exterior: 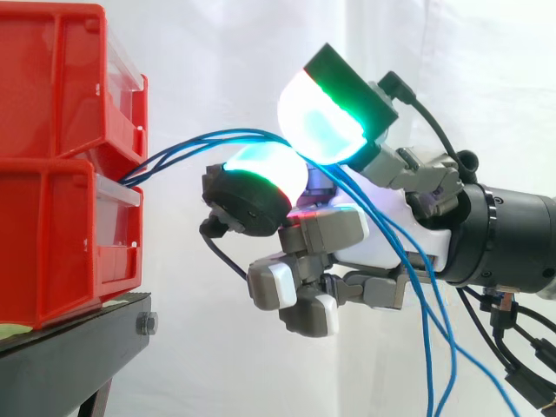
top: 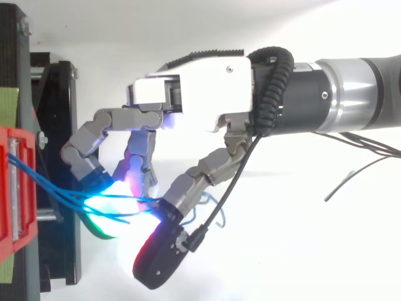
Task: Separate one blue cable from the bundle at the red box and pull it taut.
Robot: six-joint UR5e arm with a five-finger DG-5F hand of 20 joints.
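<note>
Though pinched shut on the blue cables [exterior: 174, 154] at frame centre, seemingly not yet taut.
Hold hand [top: 200, 88] clamped, confirm a single strand, then draw rightward from the red bins [exterior: 52, 104] at left until the bow flattens.

The bins [exterior: 52, 156] are plain red with clear, colourless drawer fronts. The stand [exterior: 78, 326] under them is black and carries a strip of pale green tape [top: 7, 103]. The blue cables [exterior: 217, 139] are one even bright blue. The hand [top: 200, 94] is white and grey, and its pads [exterior: 321, 122] glow cyan and green over white, with black backs. From above one pad shows magenta. The curtain [exterior: 217, 52] is white.
</note>
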